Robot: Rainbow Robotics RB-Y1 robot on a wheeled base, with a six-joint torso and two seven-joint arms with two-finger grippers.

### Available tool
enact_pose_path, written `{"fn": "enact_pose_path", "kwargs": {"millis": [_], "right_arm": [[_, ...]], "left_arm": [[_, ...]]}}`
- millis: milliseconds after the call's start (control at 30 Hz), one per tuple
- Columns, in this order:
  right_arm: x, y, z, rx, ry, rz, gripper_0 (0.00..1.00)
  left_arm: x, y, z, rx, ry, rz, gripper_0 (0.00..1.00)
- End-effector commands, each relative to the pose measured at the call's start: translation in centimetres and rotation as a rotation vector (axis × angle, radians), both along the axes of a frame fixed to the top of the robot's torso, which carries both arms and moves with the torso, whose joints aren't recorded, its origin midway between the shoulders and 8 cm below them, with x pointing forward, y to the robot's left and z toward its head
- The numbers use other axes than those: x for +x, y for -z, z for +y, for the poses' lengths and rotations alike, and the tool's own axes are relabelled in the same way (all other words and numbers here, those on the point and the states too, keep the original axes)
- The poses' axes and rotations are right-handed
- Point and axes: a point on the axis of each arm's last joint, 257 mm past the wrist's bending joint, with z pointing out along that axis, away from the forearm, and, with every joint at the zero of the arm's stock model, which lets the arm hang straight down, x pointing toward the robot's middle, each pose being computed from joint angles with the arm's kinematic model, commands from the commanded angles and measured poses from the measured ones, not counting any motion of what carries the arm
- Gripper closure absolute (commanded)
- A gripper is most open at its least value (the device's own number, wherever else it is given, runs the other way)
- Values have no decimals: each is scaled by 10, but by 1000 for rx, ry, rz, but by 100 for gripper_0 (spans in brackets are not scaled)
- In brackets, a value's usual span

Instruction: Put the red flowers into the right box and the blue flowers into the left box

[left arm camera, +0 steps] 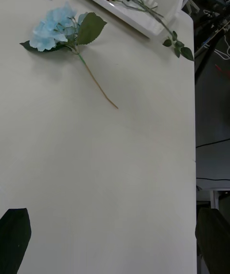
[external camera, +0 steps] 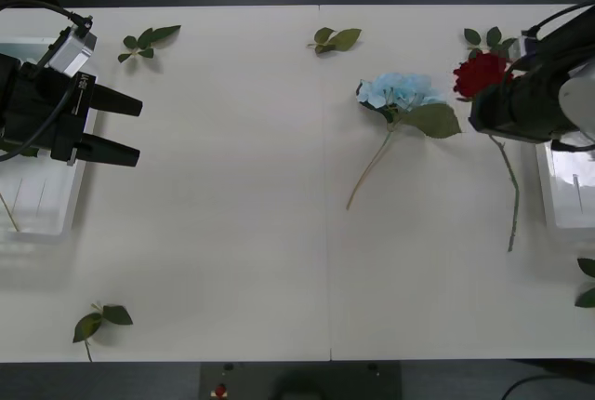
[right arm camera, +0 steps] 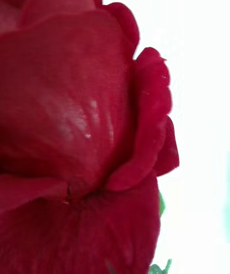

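Left pincer fingers spread; right arm at right.

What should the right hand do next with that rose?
Probably carry it sideways over the right box and let go. The right hand is at the red rose, whose stem hangs beside the box rather than inside it. The blue flower lies on the table; the left hand waits open over the left box.
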Motion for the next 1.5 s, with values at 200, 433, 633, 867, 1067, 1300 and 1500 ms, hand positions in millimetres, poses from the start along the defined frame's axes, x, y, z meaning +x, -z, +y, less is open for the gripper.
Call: {"fn": "enact_pose_path", "kwargs": {"millis": [200,433,633,867,1067,1300,1500], "right_arm": [[20,-61,-125,-264,-28,-61,100],[35,-58,-203,-387,-9,-75,100],[46,-45,-250,-431,34,-107,100],[58,-26,-289,-511,86,-150,100],[64,-12,-302,-543,120,-158,100],[65,-13,-312,-560,133,-166,88],[61,-10,-321,-570,143,-159,21]], "left_arm": [[6,-21,2,28,21,-77,0],[6,-21,2,28,21,-77,0],[6,-21,2,28,21,-77,0],[6,-21,2,28,21,-77,0],[6,-21,2,28,21,-77,0],[6,-21,2,28,21,-77,0],[6,-21,2,28,21,-77,0]]}}
